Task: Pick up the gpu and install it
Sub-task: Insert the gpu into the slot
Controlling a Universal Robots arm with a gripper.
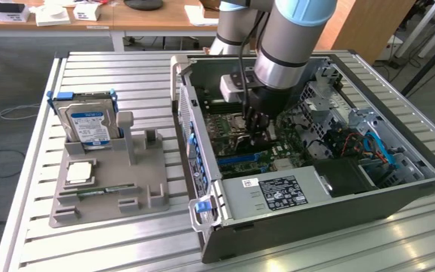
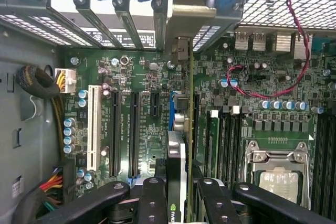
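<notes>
We are holding the gpu (image 2: 177, 163) edge-on between clenched fingers (image 2: 152, 203), inside the computer case (image 1: 353, 221), just above the main board (image 2: 142, 66) slots — a light, stiff, fragile card, so we are gripping its flat faces, away from the contacts

Part of the gpu (image 2: 176, 166) runs past the wrist view's edge.

The gpu (image 2: 176, 171) stands upright and edge-on over the motherboard (image 2: 131, 72).
</notes>
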